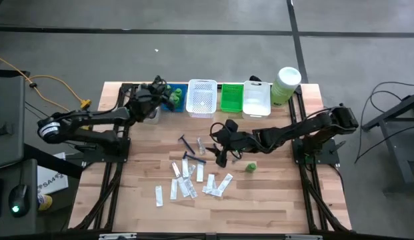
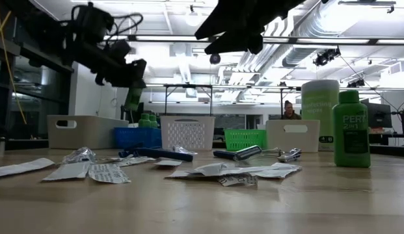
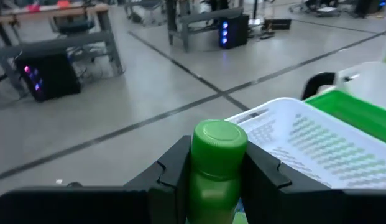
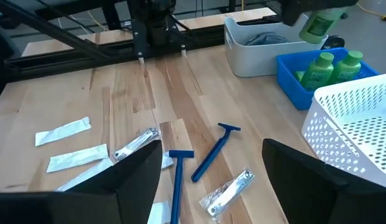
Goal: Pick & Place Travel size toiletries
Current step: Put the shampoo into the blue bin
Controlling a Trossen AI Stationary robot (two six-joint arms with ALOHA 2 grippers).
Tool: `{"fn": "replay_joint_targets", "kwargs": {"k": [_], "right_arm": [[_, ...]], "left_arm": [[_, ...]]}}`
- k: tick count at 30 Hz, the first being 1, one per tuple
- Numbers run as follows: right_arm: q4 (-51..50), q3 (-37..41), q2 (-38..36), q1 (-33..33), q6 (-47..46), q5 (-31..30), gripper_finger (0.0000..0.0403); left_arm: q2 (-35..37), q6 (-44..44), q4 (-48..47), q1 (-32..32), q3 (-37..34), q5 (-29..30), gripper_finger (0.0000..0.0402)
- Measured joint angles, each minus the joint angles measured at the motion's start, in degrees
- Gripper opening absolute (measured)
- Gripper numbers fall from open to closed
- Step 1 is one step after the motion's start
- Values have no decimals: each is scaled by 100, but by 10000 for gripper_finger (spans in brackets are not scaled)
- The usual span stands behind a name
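Observation:
My left gripper [image 1: 161,93] is at the table's far edge, shut on a small green bottle [image 3: 217,165] held over the blue basket [image 1: 175,97], which holds two more green bottles [image 4: 332,67]. My right gripper [image 1: 219,148] hangs open above the middle of the table, nothing between its fingers. Under and near it lie blue razors [image 4: 212,149], flat white sachets [image 1: 187,181] and silvery packets [image 4: 229,190]. One green bottle [image 1: 251,167] stands alone on the table to the right. My left gripper pinches the green bottle between its two fingers at its top, by the cap [image 3: 219,142]. The fingers [image 3: 178,165] reach nearly level toward the far edge. The bottle hangs below them [image 2: 132,97], lifted clear above the blue basket.
Along the far edge runs a row of baskets: a pale one [image 4: 267,37], the blue one, a white lattice one [image 1: 201,97], a green one [image 1: 231,98] and a white one [image 1: 257,99]. A big pale-green canister [image 1: 285,83] stands at its right end. Bare wood lies at the near edge.

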State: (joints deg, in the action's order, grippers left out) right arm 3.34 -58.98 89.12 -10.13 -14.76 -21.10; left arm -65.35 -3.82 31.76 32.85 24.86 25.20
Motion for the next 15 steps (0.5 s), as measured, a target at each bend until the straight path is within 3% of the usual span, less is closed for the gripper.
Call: {"fn": "replay_joint_targets", "kwargs": {"k": [7,15], "right_arm": [[132,0,2,0,85,0,270],[161,0,2,0,88,0,270]], "left_arm": [[-863,-393,763,530,15,-225,96],[-1739,-706,1179,584,173,-282,96]]}}
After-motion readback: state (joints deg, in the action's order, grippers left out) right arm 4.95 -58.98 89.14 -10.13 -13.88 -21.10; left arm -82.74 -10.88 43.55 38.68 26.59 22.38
